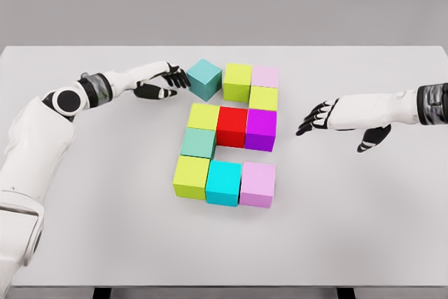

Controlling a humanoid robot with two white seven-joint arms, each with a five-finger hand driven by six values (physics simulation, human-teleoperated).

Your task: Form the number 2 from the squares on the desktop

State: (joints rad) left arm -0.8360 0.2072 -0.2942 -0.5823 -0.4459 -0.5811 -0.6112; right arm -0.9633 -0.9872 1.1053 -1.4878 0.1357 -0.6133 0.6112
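Note:
Coloured cubes lie on the white table (pixel 350 229) in the shape of a 2. The top row has a teal cube (pixel 204 78), turned slightly askew, then a lime cube (pixel 237 81) and a pale pink cube (pixel 265 76). Below the pink one sits a lime cube (pixel 263 97). The middle row is yellow-green (pixel 204 116), red (pixel 232 127) and purple (pixel 260 129). A green-teal cube (pixel 198 143) joins down to a bottom row of lime (pixel 191 176), cyan (pixel 223 182) and pink (pixel 257 184). My left hand (pixel 170 79) touches the teal cube's left side, fingers extended. My right hand (pixel 316 117) hovers open right of the purple cube.
The table's far edge runs just behind the top row. A grey wall stands beyond it. Bare tabletop stretches in front of the bottom row and to both sides of the figure.

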